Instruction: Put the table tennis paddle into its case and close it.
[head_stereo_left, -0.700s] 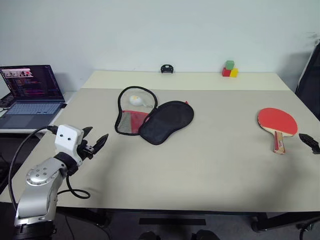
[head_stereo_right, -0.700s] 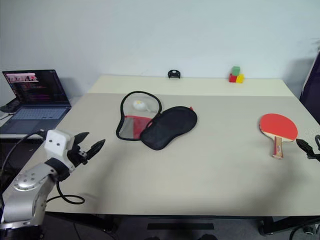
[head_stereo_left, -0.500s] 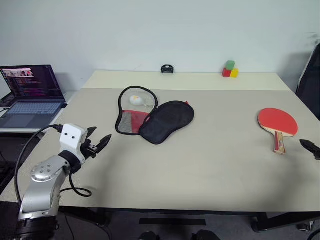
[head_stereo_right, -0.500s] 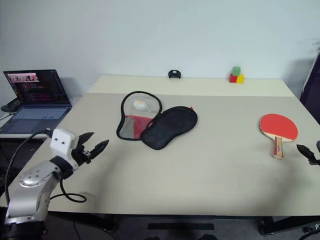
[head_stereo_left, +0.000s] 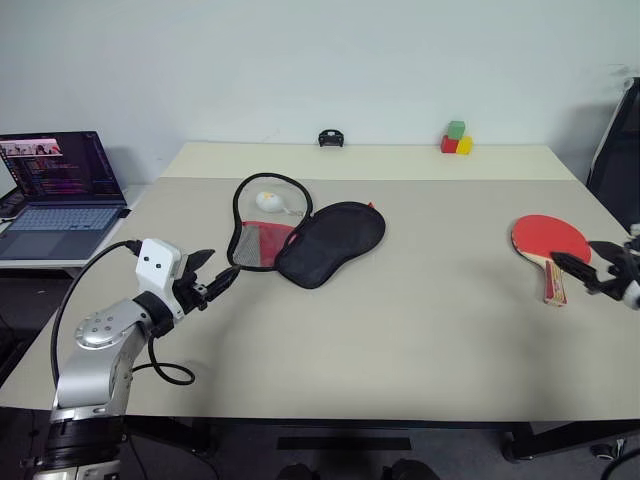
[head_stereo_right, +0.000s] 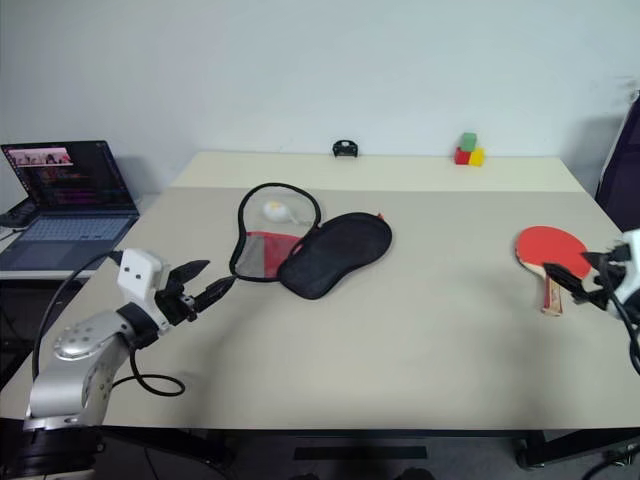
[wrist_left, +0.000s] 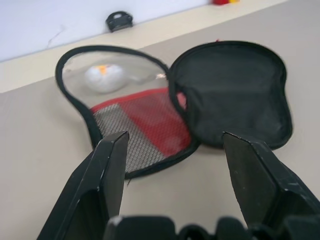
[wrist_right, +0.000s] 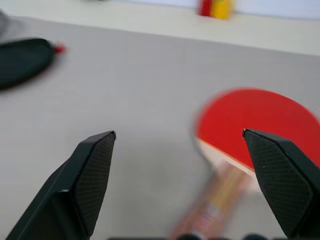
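Red rubber face up, the paddle (head_stereo_left: 553, 240) lies flat on the right side of the tabletop (head_stereo_left: 420, 330), its round blade toward the far edge and its striped wooden handle pointing back toward the robot, so the long axis runs roughly fore and aft. The right end effector (head_stereo_left: 600, 272) is just beside that handle, on its outer side, with both black fingers spread wide and nothing between them; in the right wrist view the handle sits in the gap ahead of the fingers, not yet touched. That makes the right arm plainly the nearer one for the pick, and the grasp looks likely to call for closing across the handle, at right angles to its length. The case (head_stereo_left: 305, 232) lies well apart, left of centre, unzipped and folded open: the black half toward the paddle, the red mesh half with a white ball (head_stereo_left: 269, 200) in its pocket away from it. The left end effector (head_stereo_left: 213, 284) hovers near the case's near edge, fingers apart and empty, pointing at it.
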